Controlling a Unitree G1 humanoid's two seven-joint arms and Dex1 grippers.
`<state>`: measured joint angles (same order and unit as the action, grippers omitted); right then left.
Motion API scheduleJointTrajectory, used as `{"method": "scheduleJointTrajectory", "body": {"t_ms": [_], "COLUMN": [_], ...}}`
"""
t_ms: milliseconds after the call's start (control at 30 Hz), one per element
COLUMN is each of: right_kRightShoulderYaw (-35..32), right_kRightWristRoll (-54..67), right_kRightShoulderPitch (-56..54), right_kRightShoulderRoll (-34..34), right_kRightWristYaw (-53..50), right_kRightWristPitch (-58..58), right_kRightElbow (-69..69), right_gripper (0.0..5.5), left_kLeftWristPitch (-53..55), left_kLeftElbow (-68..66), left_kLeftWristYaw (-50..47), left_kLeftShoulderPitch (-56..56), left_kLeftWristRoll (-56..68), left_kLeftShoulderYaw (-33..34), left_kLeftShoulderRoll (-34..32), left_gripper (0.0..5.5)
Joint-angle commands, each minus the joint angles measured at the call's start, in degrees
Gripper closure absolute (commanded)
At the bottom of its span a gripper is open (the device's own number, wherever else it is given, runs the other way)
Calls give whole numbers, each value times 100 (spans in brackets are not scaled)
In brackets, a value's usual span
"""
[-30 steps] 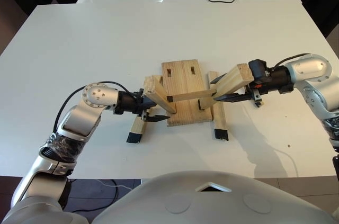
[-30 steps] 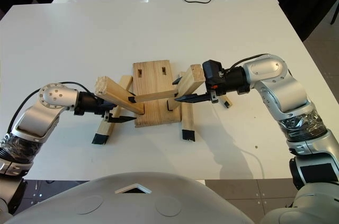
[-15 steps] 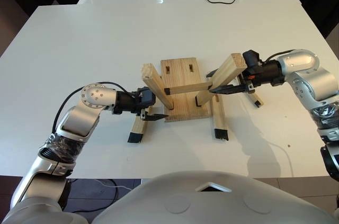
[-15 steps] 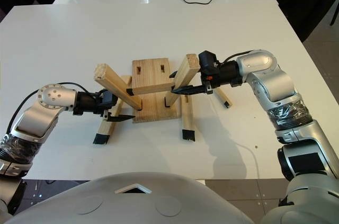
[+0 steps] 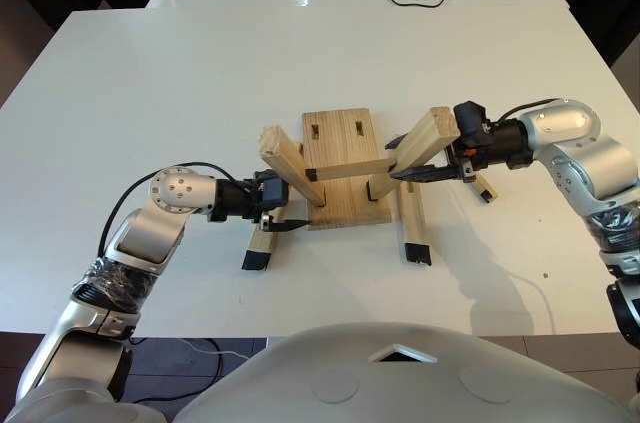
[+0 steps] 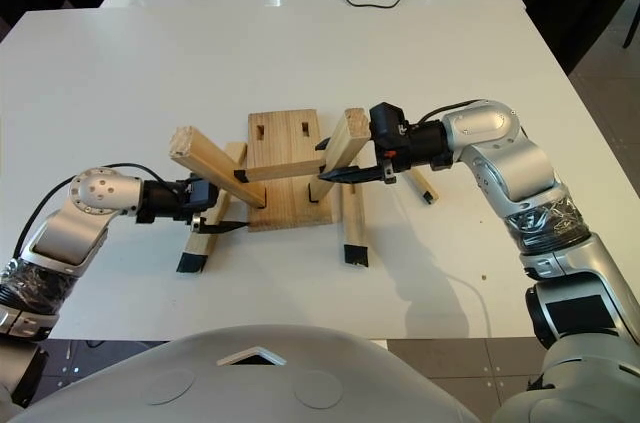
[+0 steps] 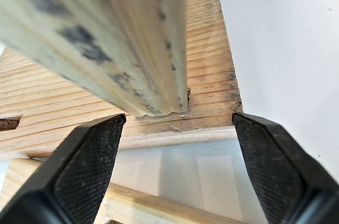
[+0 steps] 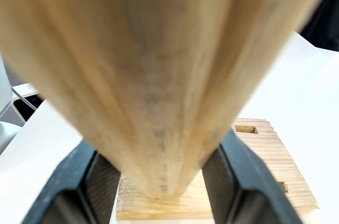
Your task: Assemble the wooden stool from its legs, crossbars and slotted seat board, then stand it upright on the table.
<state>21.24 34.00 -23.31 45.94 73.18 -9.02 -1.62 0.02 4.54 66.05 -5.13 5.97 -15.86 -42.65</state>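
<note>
Logged at centre of the head views, flat on the white table (image 5: 200, 73): the slotted seat board (image 5: 345, 205), two slots toward its upper edge. Above the board, an H-shaped sub-assembly of left leg (image 5: 290, 165), crossbar (image 5: 350, 169) and right leg (image 5: 425, 138), both legs tilted outward at their upper ends, lower ends on or just over the board; contact there not resolvable. At centre-left, reaching in from the left: left gripper (image 5: 288, 217), fingers (image 7: 90, 171) spread to either side of the left leg's lower part, board beyond; cannot tell whether the pads actually press the wood. At centre-right, reaching in from the right: right gripper (image 5: 412, 159), both fingers (image 8: 100, 181) tight against opposite faces of the right leg, clamped on it about mid-length. Lying loose on the table: first spare leg (image 5: 262, 246) lower left of the board, under the left gripper; second spare leg (image 5: 413, 228) along the board's right edge; a short dark-tipped piece (image 5: 483, 188) just below the right gripper's wrist
</note>
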Motion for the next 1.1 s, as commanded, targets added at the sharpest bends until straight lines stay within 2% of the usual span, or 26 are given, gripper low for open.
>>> {"method": "scheduleJointTrajectory", "body": {"t_ms": [33, 100, 133, 300, 467, 633, 900, 1100], "right_kRightShoulderYaw": [753, 713, 694, 386, -227, -931, -1029, -668], "right_kRightWristRoll": [-1161, -1170, -1178, -1274, -1073, -884, -883, -1506], "right_kRightShoulderPitch": [784, 794, 796, 877, 1054, 1775, 2765, 3146], "right_kRightShoulderRoll": [218, 244, 247, 117, 240, 356, -141, -244], "right_kRightWristYaw": [-178, -214, -241, -280, -288, -539, -1207, -1293], "right_kRightWristPitch": [-693, -670, -650, -769, -936, -1100, -1183, -880], "right_kRightElbow": [318, 321, 330, 261, -163, -869, -1646, -1023], "right_gripper": [350, 350, 313, 241, 241, 241, 241, 241], "left_kLeftWristPitch": [-293, -389, -421, -634, -661, -638, -564, -442], "left_kLeftElbow": [-554, -677, -720, -1048, -1052, -876, -583, -383], "left_kLeftWristYaw": [-93, -103, -112, -201, -310, -405, -399, -328], "left_kLeftShoulderPitch": [100, 103, 101, -7, 38, 260, 436, 453], "left_kLeftWristRoll": [-390, -402, -408, -522, -484, -438, -378, -273], "left_kLeftShoulderYaw": [-15, -16, -15, -51, -59, -81, -178, -206], "left_kLeftShoulderRoll": [-218, -233, -237, -228, -233, -248, -303, -317], "left_gripper": [176, 176, 176, 176, 176, 176, 176, 176]}}
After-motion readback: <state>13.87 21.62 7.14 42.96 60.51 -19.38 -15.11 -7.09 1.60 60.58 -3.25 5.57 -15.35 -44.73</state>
